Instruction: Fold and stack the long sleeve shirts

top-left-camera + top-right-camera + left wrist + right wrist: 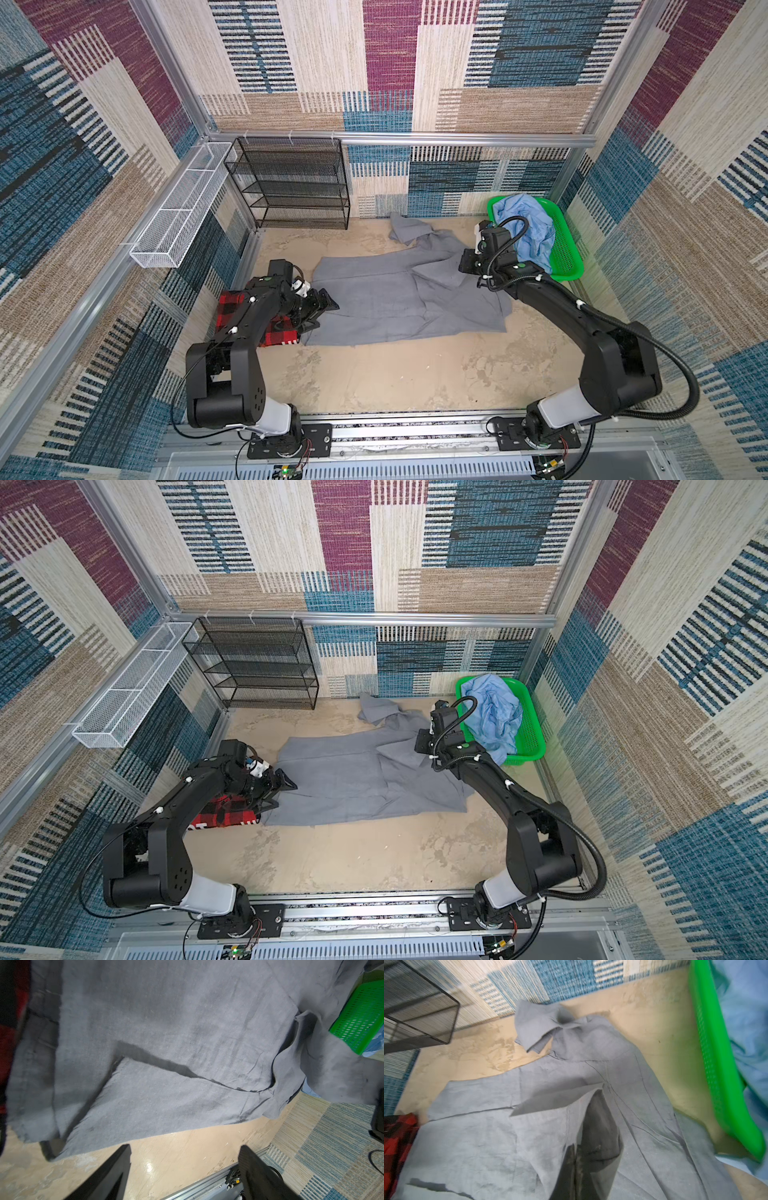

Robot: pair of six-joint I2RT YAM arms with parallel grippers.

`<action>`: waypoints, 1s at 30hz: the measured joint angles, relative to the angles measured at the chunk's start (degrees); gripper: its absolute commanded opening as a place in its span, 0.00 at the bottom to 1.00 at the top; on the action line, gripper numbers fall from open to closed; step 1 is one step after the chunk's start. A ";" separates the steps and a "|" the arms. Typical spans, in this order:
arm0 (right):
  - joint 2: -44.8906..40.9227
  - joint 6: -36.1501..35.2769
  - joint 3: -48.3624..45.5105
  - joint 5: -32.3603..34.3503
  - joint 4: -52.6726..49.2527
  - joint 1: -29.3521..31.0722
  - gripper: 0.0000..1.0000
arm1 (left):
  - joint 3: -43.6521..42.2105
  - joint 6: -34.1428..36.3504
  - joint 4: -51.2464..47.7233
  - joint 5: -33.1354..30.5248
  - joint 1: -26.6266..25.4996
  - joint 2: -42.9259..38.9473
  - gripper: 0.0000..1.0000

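Observation:
A plain grey shirt (382,299) (345,783) lies spread across the middle of the table, one sleeve bunched toward the back wall. My right gripper (576,1167) is shut on a raised fold of it near its right side (465,266). My left gripper (185,1148) hovers open and empty at the shirt's left edge (328,305), its fingers over the grey cloth. A folded red-and-black plaid shirt (232,303) (396,1136) lies under my left arm. The light blue shirt (532,232) (747,1022) is crumpled in a green basket (567,257).
A black mesh shelf (291,183) stands at the back left by the wall. A white wire basket (178,216) hangs along the left rail. The green basket (361,1018) sits at the back right corner. A metal rail (415,432) carrying both arm bases runs along the front edge.

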 measured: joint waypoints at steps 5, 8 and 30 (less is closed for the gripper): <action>-9.33 1.20 -2.12 -3.61 -2.91 0.87 0.00 | -0.22 0.00 0.44 0.02 0.00 -1.62 0.87; -14.12 1.31 -2.38 -5.66 -4.76 3.48 0.00 | -0.33 0.00 0.63 0.00 0.00 -2.32 0.87; -13.03 13.25 2.51 -3.85 -9.35 27.98 0.00 | -0.50 0.44 -1.49 -8.81 1.73 -17.94 0.94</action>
